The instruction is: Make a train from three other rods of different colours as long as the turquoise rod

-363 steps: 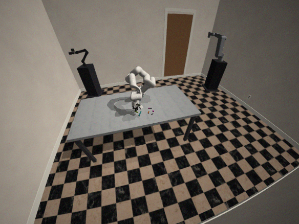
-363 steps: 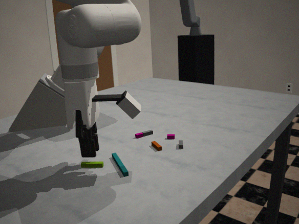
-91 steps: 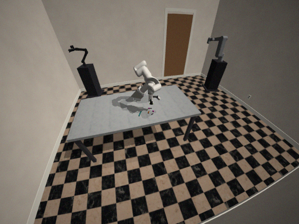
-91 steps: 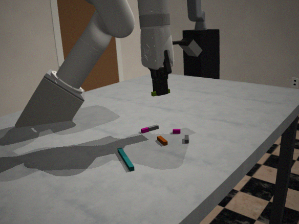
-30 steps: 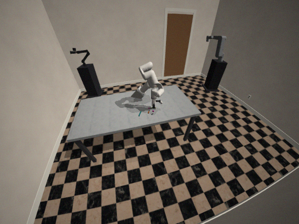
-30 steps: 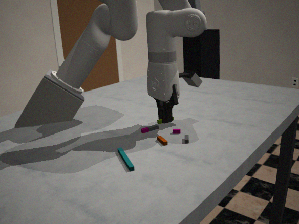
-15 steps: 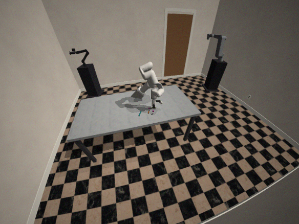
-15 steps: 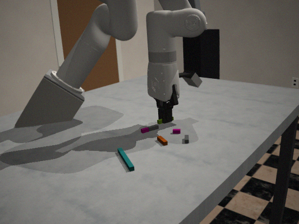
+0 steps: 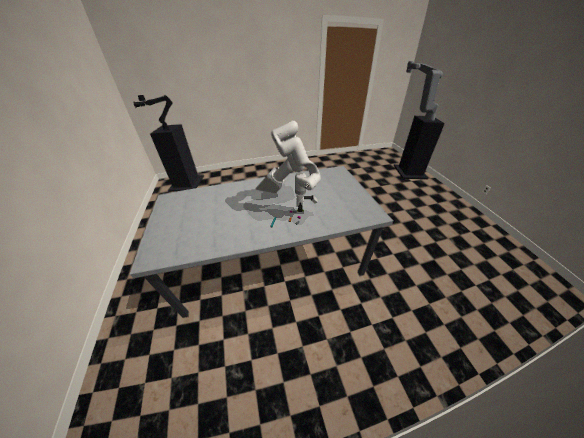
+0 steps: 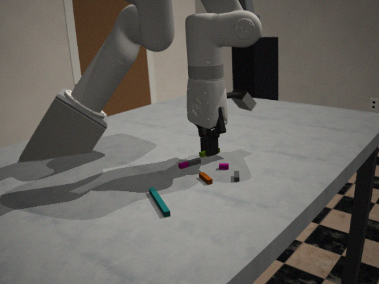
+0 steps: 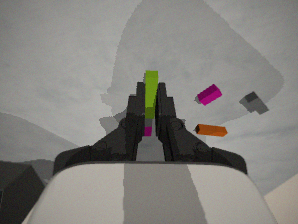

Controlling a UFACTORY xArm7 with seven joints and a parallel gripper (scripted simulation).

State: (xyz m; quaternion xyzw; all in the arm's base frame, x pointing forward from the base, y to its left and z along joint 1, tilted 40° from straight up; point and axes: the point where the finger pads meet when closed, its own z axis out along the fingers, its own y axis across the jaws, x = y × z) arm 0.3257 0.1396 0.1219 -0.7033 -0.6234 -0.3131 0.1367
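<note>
Exterior view: gripper (image 9: 300,211) (image 10: 209,153) (image 11: 150,94) pinches lime rod

Pointing straight down, its fingers clasp the lime rod (image 10: 202,153) (image 11: 151,92) low over the surface (image 9: 210,225) (image 10: 113,236) (image 11: 60,65). Just beside it, a grey rod (image 10: 195,162) meets a magenta rod (image 10: 183,165) end to end. Outward lie another magenta rod (image 9: 299,217) (image 10: 224,166) (image 11: 209,94), an orange rod (image 9: 290,219) (image 10: 206,178) (image 11: 211,130), a second grey rod (image 9: 297,223) (image 10: 236,176) and, farthest, the turquoise rod (image 9: 273,222) (image 10: 159,201).

You've brought the white, black-fingered gripper (image 9: 300,210) (image 10: 209,153) (image 11: 150,94) from the left of the exterior frame to just above its centre, closed on the lime-green square-edged rod (image 10: 202,153) (image 11: 151,90). Your lime rod has left its spot beside the turquoise rod (image 9: 273,222) (image 10: 159,201) at lower left, and after being held high it is now down near the far end of the dark grey rod (image 10: 195,161).
</note>
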